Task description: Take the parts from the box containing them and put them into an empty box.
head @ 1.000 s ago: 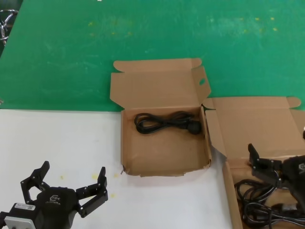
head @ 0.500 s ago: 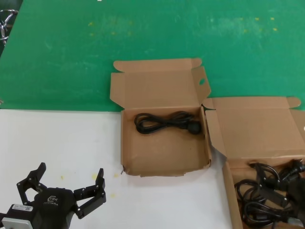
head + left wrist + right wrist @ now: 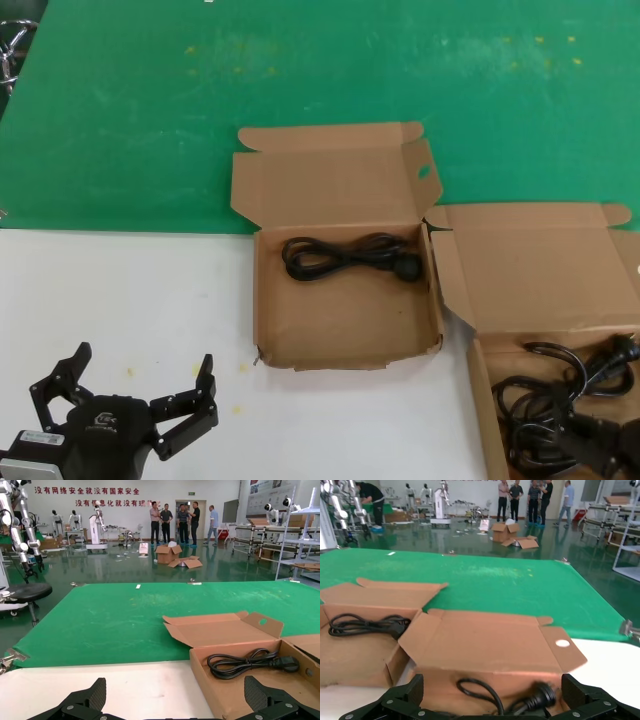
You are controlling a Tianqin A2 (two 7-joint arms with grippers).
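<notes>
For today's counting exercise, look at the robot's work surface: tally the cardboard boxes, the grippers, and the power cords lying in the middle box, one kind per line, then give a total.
Cardboard boxes: 2, the box with an oval hole and the right box
Grippers: 2, the left gripper and the right gripper, both open
Power cord in the middle box: 1
Total: 5

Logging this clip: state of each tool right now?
Left tool: open, empty, parked over the white table.
Right tool: open, holding nothing, low over the cords in the right box.
</notes>
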